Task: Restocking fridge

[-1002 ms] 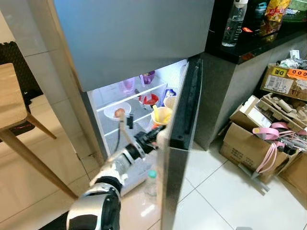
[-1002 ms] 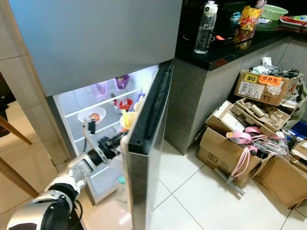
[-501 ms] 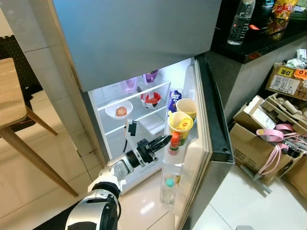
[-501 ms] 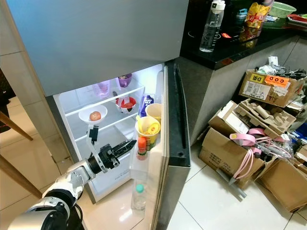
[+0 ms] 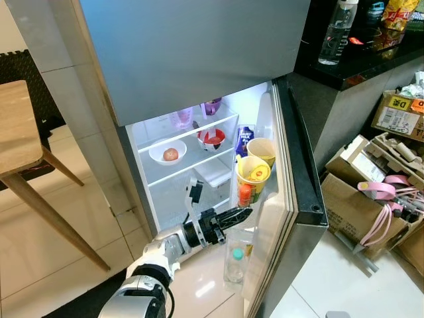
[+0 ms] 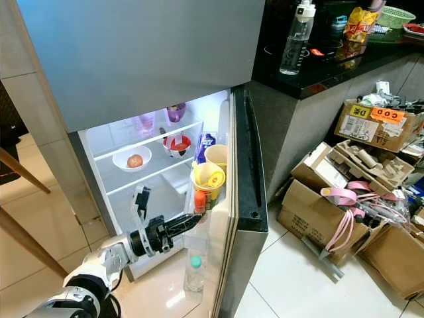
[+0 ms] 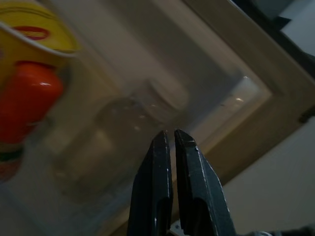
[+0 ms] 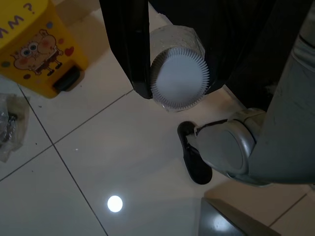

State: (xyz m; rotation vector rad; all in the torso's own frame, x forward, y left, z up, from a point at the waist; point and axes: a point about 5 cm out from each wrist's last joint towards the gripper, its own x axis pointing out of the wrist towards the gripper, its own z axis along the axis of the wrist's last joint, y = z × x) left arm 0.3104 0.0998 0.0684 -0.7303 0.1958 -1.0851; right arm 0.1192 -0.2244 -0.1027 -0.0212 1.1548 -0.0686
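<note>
Fridge door (image 5: 291, 165): we have it wide open
Left gripper (image 5: 246, 212): our fingers pressed together, empty, by the door shelf
Right gripper (image 8: 147, 93): we clasp a white-capped container down at our side
Left: container not yet stocked

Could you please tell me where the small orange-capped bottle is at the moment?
The orange-capped bottle stands in the open fridge door's shelf, just below the yellow cup, with the left gripper close beneath it.
</note>
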